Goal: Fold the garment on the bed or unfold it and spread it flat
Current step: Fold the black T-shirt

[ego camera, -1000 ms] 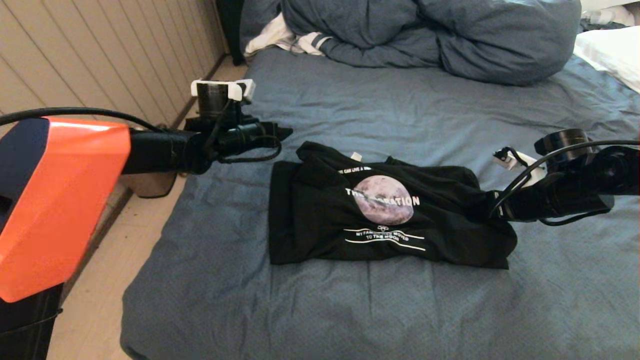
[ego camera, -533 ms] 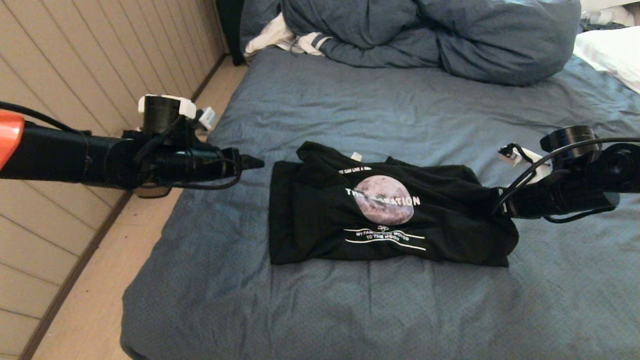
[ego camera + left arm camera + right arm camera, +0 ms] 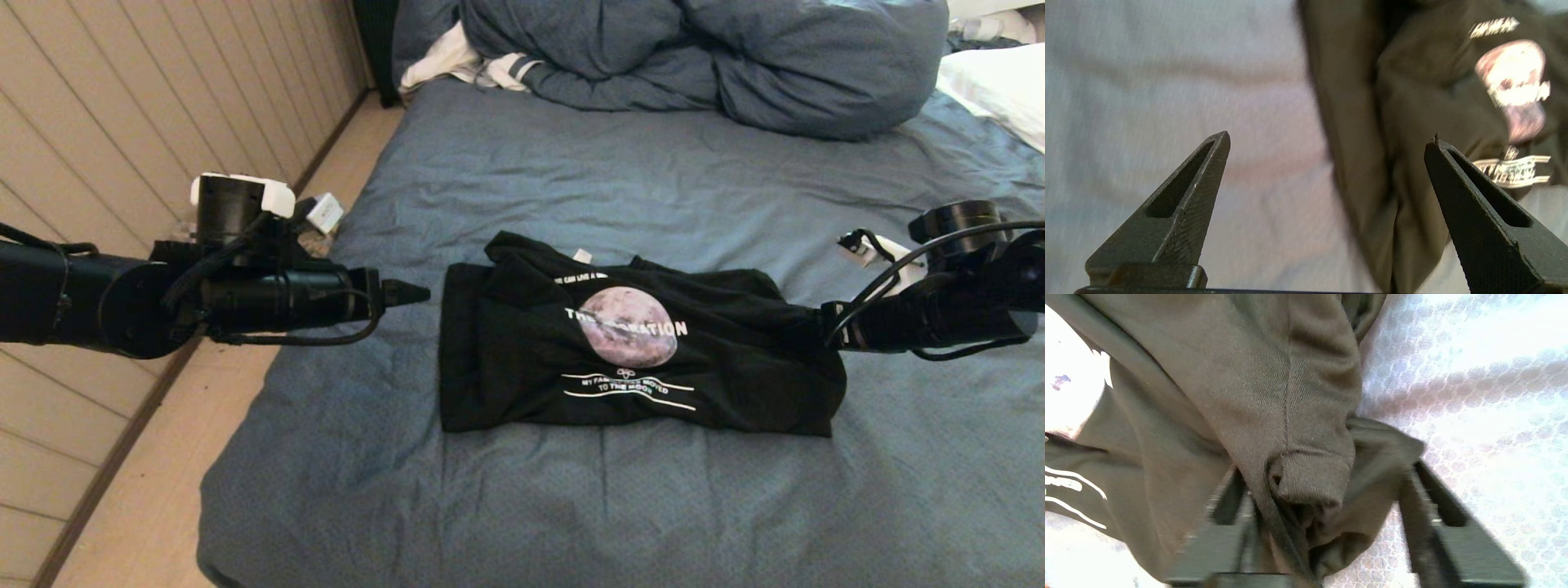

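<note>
- The garment (image 3: 637, 359) lies bunched, half-folded on the bed (image 3: 571, 506); spreading remains
- right end effector (image 3: 1327, 522) has cloth between spread fingers
- left end effector (image 3: 1327, 163) released, garment just ahead

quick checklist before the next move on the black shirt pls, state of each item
1. Left gripper open: ok, fingers spread wide.
2. Left gripper on the garment: not ok, it hovers off the shirt's left edge, touching nothing.
3. Right gripper has cloth between its fingers: ok, a bunched sleeve hem sits there.
4. Right grip firmly closed: not ok, the fingers are spread.
5. Garment flat: not ok, folded and creased, moon print up.
6. Bare sheet on the bed around the shirt: ok.
</note>
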{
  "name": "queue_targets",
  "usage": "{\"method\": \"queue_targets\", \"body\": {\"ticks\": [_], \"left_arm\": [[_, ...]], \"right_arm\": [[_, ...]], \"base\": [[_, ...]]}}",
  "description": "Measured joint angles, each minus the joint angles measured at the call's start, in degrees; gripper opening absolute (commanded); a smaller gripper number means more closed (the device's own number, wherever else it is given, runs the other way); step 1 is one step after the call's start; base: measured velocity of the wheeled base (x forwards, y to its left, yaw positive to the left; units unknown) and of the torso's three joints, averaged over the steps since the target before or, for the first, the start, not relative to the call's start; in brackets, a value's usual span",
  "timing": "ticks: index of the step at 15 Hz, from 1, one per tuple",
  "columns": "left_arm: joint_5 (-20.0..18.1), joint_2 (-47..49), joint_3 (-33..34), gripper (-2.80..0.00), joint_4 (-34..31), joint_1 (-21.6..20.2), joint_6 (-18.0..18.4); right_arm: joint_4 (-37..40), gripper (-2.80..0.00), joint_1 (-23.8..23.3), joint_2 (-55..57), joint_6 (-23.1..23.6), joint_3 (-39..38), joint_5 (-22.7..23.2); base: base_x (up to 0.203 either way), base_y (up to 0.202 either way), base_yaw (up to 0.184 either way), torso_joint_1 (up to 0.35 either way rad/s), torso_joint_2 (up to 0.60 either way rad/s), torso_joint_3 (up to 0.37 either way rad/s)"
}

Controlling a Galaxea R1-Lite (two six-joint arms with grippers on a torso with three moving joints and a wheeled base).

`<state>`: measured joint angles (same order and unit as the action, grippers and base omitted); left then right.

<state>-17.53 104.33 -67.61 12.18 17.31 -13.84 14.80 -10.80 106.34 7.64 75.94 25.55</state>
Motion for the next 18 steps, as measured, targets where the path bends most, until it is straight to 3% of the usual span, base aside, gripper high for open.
{"method": "queue_targets", "body": {"ticks": [1,2,7,15,18], "left_arm": [[0.1,0.7,-0.8,0.00,1.2,0.8,0.1],[0.1,1.6,-1.8,-2.80,2.6,1.7,0.1],[0.2,5.0,-6.2,-2.80,2.6,5.6,0.4],[0.6,8.7,-8.1,-2.80,3.1,16.7,0.6],[1.6,12.6,-9.4,-2.80,4.0,17.6,3.0]], "right_arm": [[-0.1,0.00,0.1,0.0,0.2,-0.1,0.0],[-0.1,0.00,0.3,0.0,0.2,-0.3,0.1],[-0.1,0.00,1.4,0.1,0.2,-0.3,0.1],[-0.1,0.00,2.2,0.8,0.0,0.1,0.1],[-0.1,0.00,2.2,1.1,0.0,0.4,0.0]], "base": [[0.000,0.000,0.000,0.000,0.00,0.000],[0.000,0.000,0.000,0.000,0.00,0.000],[0.000,0.000,0.000,0.000,0.00,0.000],[0.000,0.000,0.000,0.000,0.00,0.000],[0.000,0.000,0.000,0.000,0.00,0.000]]}}
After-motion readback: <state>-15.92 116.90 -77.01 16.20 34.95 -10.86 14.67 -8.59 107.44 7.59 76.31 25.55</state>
